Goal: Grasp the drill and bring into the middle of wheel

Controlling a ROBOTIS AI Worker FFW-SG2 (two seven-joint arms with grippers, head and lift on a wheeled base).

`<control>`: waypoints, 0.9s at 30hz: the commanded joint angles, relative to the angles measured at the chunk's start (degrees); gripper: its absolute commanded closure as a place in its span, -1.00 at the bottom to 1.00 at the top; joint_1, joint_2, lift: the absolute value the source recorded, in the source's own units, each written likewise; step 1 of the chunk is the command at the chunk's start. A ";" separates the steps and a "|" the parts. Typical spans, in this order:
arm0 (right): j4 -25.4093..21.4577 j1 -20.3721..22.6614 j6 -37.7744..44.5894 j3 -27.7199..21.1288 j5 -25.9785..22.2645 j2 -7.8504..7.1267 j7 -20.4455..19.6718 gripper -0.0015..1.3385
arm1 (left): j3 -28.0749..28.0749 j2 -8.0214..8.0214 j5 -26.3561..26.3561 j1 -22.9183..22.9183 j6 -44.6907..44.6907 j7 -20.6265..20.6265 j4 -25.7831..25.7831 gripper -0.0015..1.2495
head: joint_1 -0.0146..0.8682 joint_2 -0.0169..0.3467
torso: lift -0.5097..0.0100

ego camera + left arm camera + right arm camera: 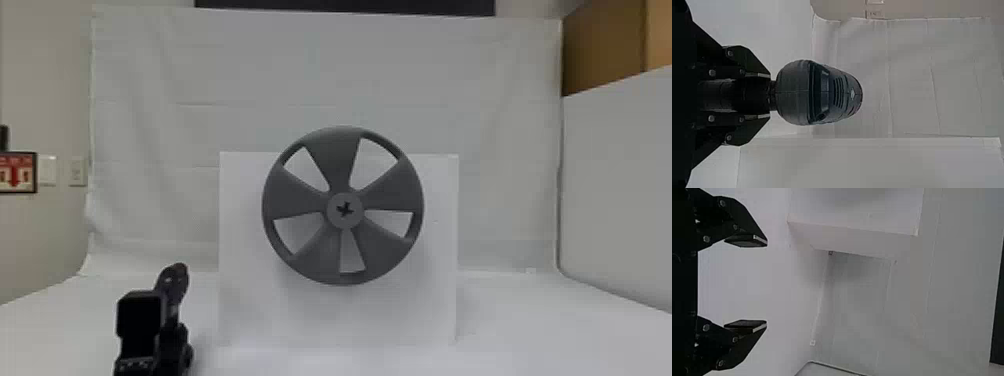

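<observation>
Notably, drill (795, 94) bears pale mark (853, 93); wall sign (26, 159), red arrow (15, 176).

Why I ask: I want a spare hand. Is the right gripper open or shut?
Open: the right gripper has its fingers wide apart, nothing between them.

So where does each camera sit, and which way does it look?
Head view: on the head, looking forward and down at the wheel; the left arm shows at lower left.
Left wrist view: on the left wrist, looking out past the drill to the cloth; the left claw grips the drill.
Right wrist view: on the right wrist, looking toward the white board; the right claw shows, open.
Head and left wrist views share the cloth.
</observation>
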 commanded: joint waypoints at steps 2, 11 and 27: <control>0.00 0.11 0.00 -0.49 -0.26 0.02 0.09 -0.22 | 2.21 0.59 0.05 2.05 4.02 -2.17 -6.99 0.84 | -0.97 -0.91 | -0.60; 0.00 0.28 0.00 -0.93 -0.61 0.11 0.00 -0.22 | 3.79 1.55 0.67 4.24 11.05 -6.92 -17.53 0.85 | -0.97 -0.91 | -0.60; 0.00 0.46 0.00 -1.89 -1.05 0.37 0.00 -0.22 | 5.46 3.14 5.59 8.90 20.72 -9.82 -36.17 0.87 | -0.97 -0.91 | -0.60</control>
